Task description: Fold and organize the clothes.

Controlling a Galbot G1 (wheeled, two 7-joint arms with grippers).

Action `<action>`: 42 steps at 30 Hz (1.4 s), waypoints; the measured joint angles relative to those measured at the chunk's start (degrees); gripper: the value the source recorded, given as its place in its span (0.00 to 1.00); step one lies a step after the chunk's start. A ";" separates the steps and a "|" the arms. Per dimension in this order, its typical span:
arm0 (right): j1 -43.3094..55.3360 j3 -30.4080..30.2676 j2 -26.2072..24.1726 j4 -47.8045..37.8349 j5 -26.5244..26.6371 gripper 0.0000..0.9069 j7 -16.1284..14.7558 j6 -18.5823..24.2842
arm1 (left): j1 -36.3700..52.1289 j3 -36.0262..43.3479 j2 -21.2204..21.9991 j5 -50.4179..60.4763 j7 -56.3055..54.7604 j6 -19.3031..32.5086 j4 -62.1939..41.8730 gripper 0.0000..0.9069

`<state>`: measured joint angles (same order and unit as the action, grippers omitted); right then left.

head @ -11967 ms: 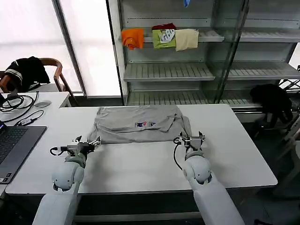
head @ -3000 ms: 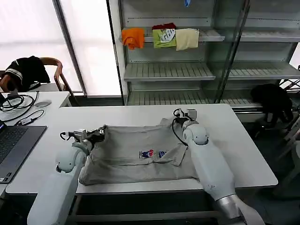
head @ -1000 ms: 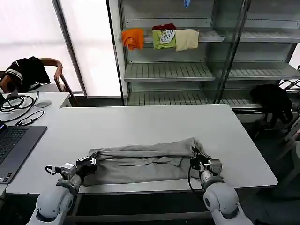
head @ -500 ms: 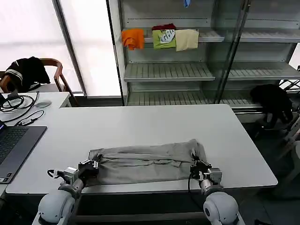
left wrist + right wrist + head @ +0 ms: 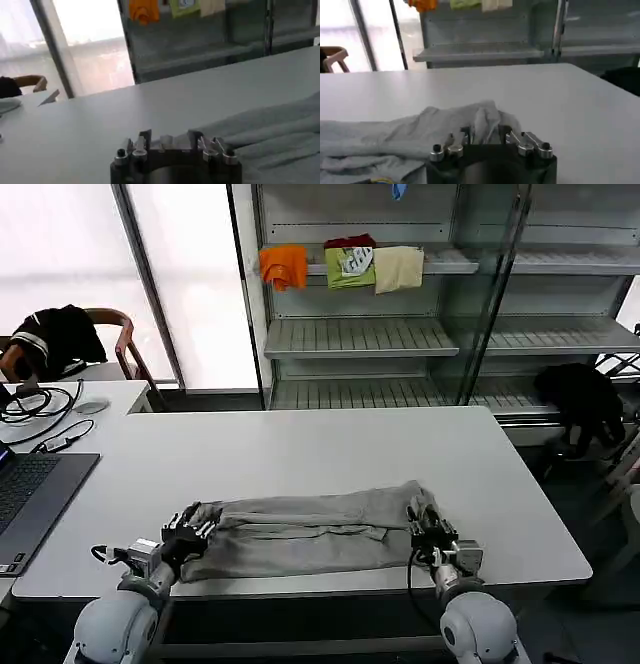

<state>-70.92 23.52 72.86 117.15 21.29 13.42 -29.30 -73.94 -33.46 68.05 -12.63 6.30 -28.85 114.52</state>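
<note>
Both arms have drawn back, left end effector and right end effector pinching the T-shirt ends, stretching its fold flat on the counter.

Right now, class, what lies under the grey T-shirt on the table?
The T-shirt lies folded into a long band on the white table, a claw at each end. Anything beneath the cloth, and its chest print, is covered.

Worktop: white worktop, rectangular, centre of room
Rear: metal shelving unit with slatted shelves; orange cloth, green cloth and cream cloth on upper shelf
Left: bright window; wooden chair; side desk with laptop and cables
Right: black garment
</note>
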 measured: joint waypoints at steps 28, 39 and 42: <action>-2.89 4.49 -3.95 7.18 3.53 1.00 0.42 0.04 | -2.42 -3.94 8.79 -2.13 -2.35 0.98 -1.20 1.00; -2.55 4.82 -4.49 7.52 4.07 1.00 0.40 0.07 | -2.17 -4.04 10.02 -1.65 -1.84 1.49 -3.66 0.27; -2.24 4.70 -4.48 7.34 4.25 1.00 0.46 0.07 | -2.22 -4.21 10.16 -1.64 -1.60 1.55 -4.35 0.04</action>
<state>-73.16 28.22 68.38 124.49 25.54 13.88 -29.23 -76.17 -37.67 78.20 -14.27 4.70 -27.30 110.17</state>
